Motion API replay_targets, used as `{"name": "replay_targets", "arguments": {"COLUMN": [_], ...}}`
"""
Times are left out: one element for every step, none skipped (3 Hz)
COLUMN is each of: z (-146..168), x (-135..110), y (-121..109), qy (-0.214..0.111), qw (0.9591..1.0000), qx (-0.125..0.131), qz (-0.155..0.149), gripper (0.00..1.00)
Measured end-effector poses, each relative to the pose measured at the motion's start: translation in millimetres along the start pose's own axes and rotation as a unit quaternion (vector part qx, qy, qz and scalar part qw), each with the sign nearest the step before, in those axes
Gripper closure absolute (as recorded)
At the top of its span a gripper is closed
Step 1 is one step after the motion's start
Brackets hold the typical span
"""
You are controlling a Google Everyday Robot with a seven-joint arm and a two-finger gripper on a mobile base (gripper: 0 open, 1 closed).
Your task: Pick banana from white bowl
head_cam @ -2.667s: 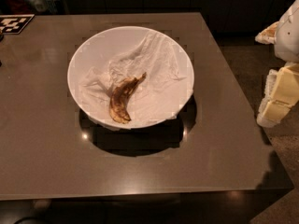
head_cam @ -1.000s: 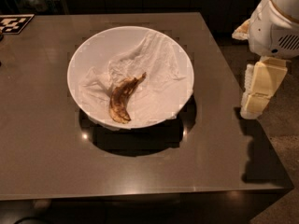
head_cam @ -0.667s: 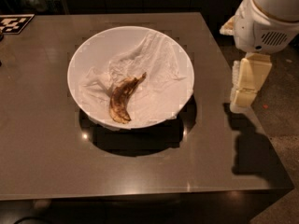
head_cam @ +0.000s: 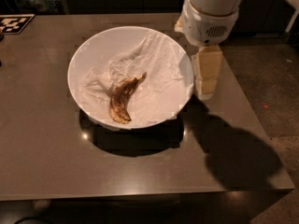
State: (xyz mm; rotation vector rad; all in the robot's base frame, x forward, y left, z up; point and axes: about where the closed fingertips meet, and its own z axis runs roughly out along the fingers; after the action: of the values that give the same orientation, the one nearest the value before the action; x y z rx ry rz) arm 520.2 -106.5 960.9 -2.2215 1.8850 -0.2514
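Observation:
The banana (head_cam: 123, 98), small, curved, dark brown with dull yellow patches, lies in the white bowl (head_cam: 84, 55) on crumpled white tissue paper (head_cam: 149, 62). The bowl sits in the middle of a brown table (head_cam: 42, 148). My gripper (head_cam: 206, 78), cream-coloured under a white wrist (head_cam: 208, 13), hangs pointing down just outside the bowl's right rim, above the table. It is to the right of the banana and holds nothing that I can see.
A black-and-white marker tag (head_cam: 14, 23) lies at the table's far left corner. The table's right edge (head_cam: 254, 125) is close to the arm, with grey floor (head_cam: 275, 78) beyond. The arm's shadow falls on the table's front right.
The arm has moved left from beyond the table's right edge to over the table, now beside the bowl's right rim. The banana and the bowl have not moved.

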Motion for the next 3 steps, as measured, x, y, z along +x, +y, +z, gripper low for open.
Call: {"name": "replay_targets", "arguments": {"z": [0, 6, 9], "x": [-3, -13, -29], "y": [-3, -11, -22], "qy": [-0.002, -0.003, -0.011], "qw": [1.0000, 0.9998, 0.9991], "qx": [0.006, -0.014, -0.019], "qz": [-0.002, -0.014, -0.037], "gripper": [0.00, 0.00, 0.00]}}
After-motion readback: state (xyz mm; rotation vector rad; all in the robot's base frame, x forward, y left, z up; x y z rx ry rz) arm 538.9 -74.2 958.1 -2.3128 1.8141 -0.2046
